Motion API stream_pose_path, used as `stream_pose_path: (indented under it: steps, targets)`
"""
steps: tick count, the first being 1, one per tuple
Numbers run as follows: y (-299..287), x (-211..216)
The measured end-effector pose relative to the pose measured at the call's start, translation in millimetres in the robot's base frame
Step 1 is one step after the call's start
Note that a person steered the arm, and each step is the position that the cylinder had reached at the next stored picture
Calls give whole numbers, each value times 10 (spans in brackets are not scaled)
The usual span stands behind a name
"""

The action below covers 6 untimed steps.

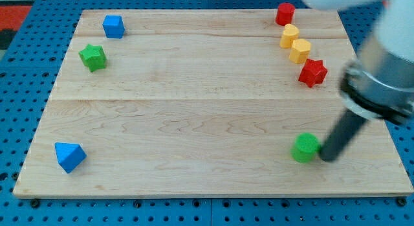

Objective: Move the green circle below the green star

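Observation:
The green circle [304,147] lies near the view's bottom right of the wooden board [194,103]. The green star [93,57] sits far off at the view's upper left. My tip [326,157] is down on the board just to the right of the green circle, touching or almost touching its right side. The dark rod rises from the tip up and to the right into the blurred arm.
A blue cube [113,26] lies at the top left, above the green star. A blue triangle [69,156] lies at the bottom left. At the top right stand a red cylinder [284,13], two yellow blocks [294,43] and a red star [312,72].

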<state>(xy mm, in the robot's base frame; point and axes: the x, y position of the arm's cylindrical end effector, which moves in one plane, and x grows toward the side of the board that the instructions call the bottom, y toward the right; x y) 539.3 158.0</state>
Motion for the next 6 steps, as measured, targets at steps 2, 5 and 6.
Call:
stream_pose_path:
  steps: [2, 5, 6]
  targets:
    - [-634, -170]
    - [-2149, -333]
    - [-2272, -163]
